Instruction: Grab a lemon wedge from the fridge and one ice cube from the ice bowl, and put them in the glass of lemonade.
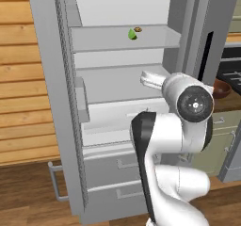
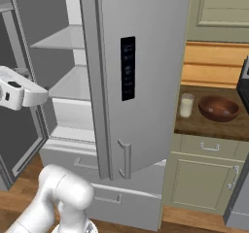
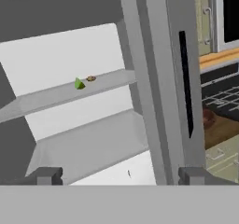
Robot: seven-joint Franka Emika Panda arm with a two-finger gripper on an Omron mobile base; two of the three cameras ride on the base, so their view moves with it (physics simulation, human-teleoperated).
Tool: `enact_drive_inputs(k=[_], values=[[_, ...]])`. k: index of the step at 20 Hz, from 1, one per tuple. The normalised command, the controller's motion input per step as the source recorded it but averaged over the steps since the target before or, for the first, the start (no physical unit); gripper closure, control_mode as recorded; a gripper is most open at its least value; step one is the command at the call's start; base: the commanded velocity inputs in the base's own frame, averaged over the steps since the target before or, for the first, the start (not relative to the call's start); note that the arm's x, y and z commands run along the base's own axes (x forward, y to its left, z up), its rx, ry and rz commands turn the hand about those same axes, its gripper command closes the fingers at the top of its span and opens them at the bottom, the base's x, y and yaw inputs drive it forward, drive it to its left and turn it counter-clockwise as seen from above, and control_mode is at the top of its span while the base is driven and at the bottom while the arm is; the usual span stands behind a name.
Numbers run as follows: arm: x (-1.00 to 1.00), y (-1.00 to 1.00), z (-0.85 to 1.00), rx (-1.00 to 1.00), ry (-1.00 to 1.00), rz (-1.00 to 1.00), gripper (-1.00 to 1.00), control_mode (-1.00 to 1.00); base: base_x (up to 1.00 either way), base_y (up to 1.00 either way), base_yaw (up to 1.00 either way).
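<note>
Facing the tall grey French-door fridge (image 1: 117, 102) with its left door swung open, the white arm holds its two-finger gripper (image 3: 120, 175) level with the middle shelves, aimed straight into the cavity. Jaws stand spread wide, nothing between them, which fits an approach before the first pick.

Tiny lime-green lemon wedge (image 1: 132, 34) sits on the upper shelf toward its right end, just beside a small brown item (image 1: 138, 29) I can't identify. From the hand view the wedge (image 3: 79, 83) is above and left of the jaws' centreline, well apart from them, so my read is the hand needs to rise and go deeper to reach it.

Right door is partly open, black display panel (image 2: 128, 68) facing out. On the dark wooden desk (image 2: 194, 123) to the right of the fridge: small clear tumbler of pale lemonade (image 2: 186, 105) and the round dark reddish-brown ice bowl (image 2: 219, 108), near each other but not touching. Parked there presumably so the drop-off is a short swing from the fridge.

Counts: one wedge, one brown item, one glass, one bowl, two fridge shelves visible. Ice cubes inside the bowl: can't tell from here.

Task judgement: early, nothing picked yet.
</note>
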Motion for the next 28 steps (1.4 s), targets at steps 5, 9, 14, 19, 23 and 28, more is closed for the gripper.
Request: enact_drive_inputs(k=[5, 9, 14, 19, 23, 28], values=[[0.70, 0.29, -0.17, -0.02, 0.15, -0.04, -1.00, -1.00, 0.00, 0.00, 0.00], [1.00, -0.15, -0.37, 0.00, 0.02, -0.07, -1.00, -1.00, 0.00, 0.00, 0.00], [1.00, -0.07, -0.33, -0.01, 0.04, -0.16, -1.00, -1.00, 0.00, 0.00, 0.00], [1.00, -0.09, -0.28, -0.08, 0.09, -0.36, -1.00, -1.00, 0.00, 0.00, 0.00], [1.00, -0.31, -0.22, -0.07, 0.09, -0.45, -1.00, -1.00, 0.00, 0.00, 0.00], [0.47, -0.95, -0.06, -0.01, 0.07, -0.57, -1.00, -1.00, 0.00, 0.00, 0.00]])
